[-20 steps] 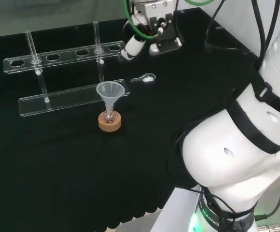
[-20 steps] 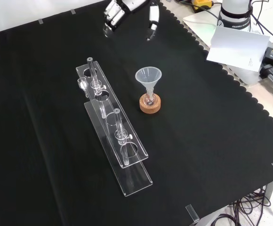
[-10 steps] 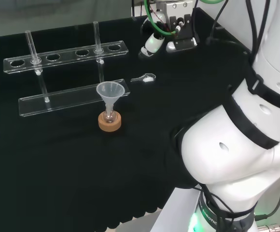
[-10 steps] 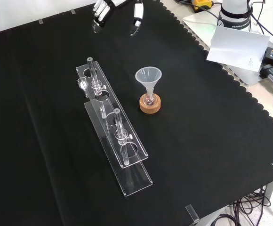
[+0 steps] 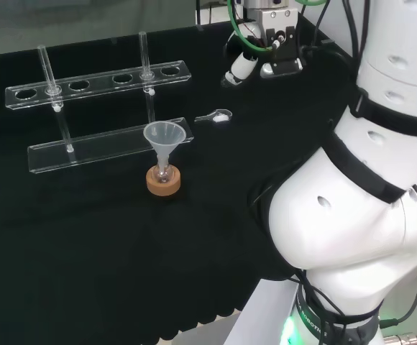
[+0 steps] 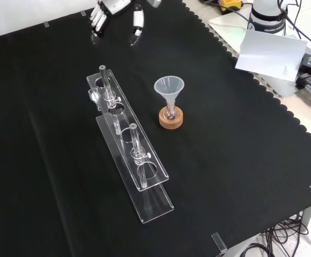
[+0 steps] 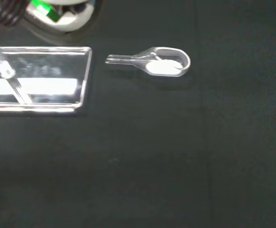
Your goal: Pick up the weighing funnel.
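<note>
The hand (image 6: 110, 7) hung at the top edge of the front view, left of centre, its fingers relaxed and spread, holding nothing. In the head view the weighing funnel (image 5: 216, 115) lay on the cloth below and left of the hand, apart from it, at upper centre. A clear rack (image 6: 128, 150) and the funnel (image 6: 169, 88) on its cork ring (image 6: 170, 118) stood mid-frame. The bench (image 6: 225, 160) wore black cloth with a scalloped edge, and a white sheet (image 6: 271, 53) lay beyond it at upper right. Since a second earlier the hand had drifted left in the front view. The weighing funnel had not moved.
</note>
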{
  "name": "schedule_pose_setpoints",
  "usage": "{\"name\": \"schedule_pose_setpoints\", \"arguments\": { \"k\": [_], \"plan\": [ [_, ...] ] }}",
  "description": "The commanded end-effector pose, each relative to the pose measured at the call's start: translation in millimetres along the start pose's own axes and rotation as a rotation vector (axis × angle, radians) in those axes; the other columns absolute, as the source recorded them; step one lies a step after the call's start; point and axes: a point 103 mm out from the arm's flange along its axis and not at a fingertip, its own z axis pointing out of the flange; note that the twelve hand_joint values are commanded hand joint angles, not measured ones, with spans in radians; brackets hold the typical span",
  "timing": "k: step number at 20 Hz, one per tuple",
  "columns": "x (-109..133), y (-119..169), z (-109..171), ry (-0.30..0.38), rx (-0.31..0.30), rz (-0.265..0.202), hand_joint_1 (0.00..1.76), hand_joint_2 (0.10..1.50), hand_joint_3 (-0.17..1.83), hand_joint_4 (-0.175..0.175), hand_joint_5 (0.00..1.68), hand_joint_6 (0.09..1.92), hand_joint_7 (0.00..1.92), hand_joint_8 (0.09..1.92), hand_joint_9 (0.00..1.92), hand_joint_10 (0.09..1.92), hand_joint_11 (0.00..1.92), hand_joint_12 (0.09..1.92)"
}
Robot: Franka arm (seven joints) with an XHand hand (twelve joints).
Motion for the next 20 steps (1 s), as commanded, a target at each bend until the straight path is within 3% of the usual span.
{"name": "schedule_pose_setpoints", "arguments": {
  "k": [1, 6, 13, 20],
  "plan": [
    [-51, 60, 24, -0.014, 0.016, -0.018, 0.87, 0.63, 0.49, -0.053, 0.58, 0.10, 0.36, 0.72, 0.64, 0.59, 0.43, 1.30],
    [-55, 92, 41, -0.089, 0.049, -0.039, 0.88, 0.62, 0.49, -0.052, 0.58, 0.10, 0.36, 0.72, 0.64, 0.58, 0.43, 1.30],
    [-44, 124, 65, -0.111, 0.091, -0.073, 0.87, 0.62, 0.50, -0.052, 0.58, 0.11, 0.36, 0.72, 0.64, 0.58, 0.44, 1.30],
    [-49, 145, 83, -0.108, 0.099, -0.074, 0.87, 0.62, 0.51, -0.051, 0.58, 0.11, 0.36, 0.72, 0.64, 0.58, 0.44, 1.29]
  ]
}}
